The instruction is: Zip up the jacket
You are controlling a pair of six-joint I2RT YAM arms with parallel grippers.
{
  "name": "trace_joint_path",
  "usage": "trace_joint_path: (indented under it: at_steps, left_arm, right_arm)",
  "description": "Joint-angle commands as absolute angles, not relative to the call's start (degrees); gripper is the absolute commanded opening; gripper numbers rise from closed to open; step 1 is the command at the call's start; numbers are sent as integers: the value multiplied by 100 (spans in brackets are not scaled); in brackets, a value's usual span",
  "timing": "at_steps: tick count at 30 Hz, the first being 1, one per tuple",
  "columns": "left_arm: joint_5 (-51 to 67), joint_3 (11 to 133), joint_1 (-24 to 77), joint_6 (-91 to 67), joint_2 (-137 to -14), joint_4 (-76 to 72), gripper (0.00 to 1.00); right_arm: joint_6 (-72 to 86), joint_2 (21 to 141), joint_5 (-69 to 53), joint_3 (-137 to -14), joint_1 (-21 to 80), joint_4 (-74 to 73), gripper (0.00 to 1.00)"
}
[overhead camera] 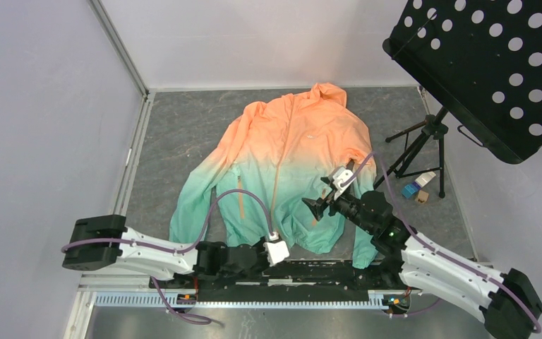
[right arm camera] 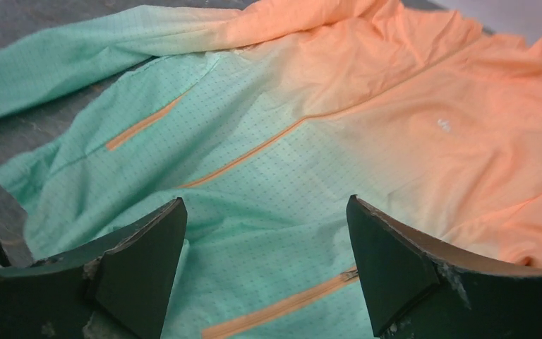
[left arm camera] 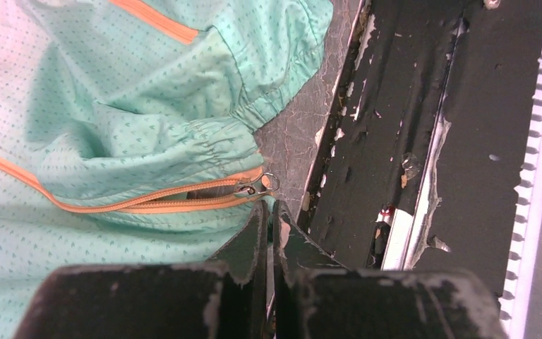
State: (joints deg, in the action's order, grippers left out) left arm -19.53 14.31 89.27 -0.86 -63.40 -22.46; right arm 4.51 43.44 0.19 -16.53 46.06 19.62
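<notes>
lying flat on the grey bench (overhead camera: 183, 127), the jacket (overhead camera: 282, 148) points its hood (overhead camera: 327, 92) at the far edge. the left gripper (left arm camera: 269, 210) sits at the near edge with fingers pressed together, just beside the zipper pull (left arm camera: 260, 185). the right gripper (right arm camera: 267, 205) hangs over the mint-green front, jaws spread wide.

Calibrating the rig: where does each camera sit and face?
Top external: overhead behind both arms, which show, looking down on the jacket.
Left wrist: low over the zipper pull; shut left hand shows.
Right wrist: over the green front, facing left across the jacket; open right hand shows.
Both wrists see the orange zipper.
</notes>
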Motion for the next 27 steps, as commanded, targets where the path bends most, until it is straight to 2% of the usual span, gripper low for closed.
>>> trace_joint_path:
  at_steps: [1,4,7,9,12,15,18,23,27]
  left_arm:
    - [-2122,1389,8967,-396,-5794,-2099,2]
    - [-2087,1415,8966,-329,-5351,-1767,2]
    - [-1980,1407,8969,-223,-5031,-1589,2]
    - [-1932,1402,8966,-172,-4903,-1512,2]
    - [-1865,1375,8966,-124,-4778,-1413,2]
    - [-1838,1269,8969,-68,-4669,-1543,2]
    - [-1851,1249,8969,-52,-4628,-1561,2]
    - [-1793,1239,8965,-54,-4626,-1564,2]
    - [-1785,1200,8966,-70,-4533,-1564,2]
  right_arm:
    - [-1396,3722,-597,-1547,4600,1775,91]
    - [-1837,3432,-1524,-1308,4598,2037,88]
    - [-2492,3370,-3065,-1184,4605,2270,81]
    - [-2835,3407,-3820,-1254,4605,2281,80]
    - [-3578,3741,-4560,-1820,4612,1422,80]
    - [-4308,4509,-5449,-2701,4612,-86,75]
    - [-4762,4779,-5694,-2839,4912,-546,72]
    - [-5029,4939,-5469,-2609,5430,113,67]
    - [-5568,5537,-5450,-2857,5725,-133,61]
